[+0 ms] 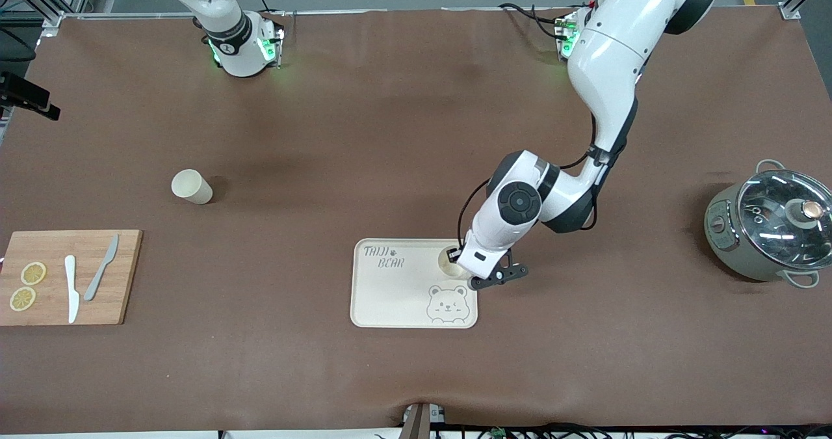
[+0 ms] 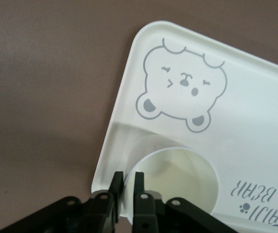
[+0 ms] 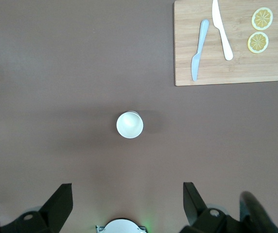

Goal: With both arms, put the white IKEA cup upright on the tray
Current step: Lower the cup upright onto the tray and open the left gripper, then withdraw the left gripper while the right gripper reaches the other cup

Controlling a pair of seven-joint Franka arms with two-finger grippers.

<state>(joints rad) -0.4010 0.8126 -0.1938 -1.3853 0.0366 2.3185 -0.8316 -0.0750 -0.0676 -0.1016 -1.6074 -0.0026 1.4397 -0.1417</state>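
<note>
The cream tray with grey "TAIJI BEAR" lettering and a bear face lies in the middle of the table. A white cup stands upright on it, at its edge toward the left arm's end. My left gripper is down at that cup. In the left wrist view it is slightly open and opening at the cup's rim, one finger inside and one outside, over the tray. A second white cup stands on the bare table toward the right arm's end. My right gripper is open and empty high over it.
A wooden cutting board with two knives and two lemon slices lies at the right arm's end, nearer the front camera than the second cup; it also shows in the right wrist view. A grey pot with a glass lid stands at the left arm's end.
</note>
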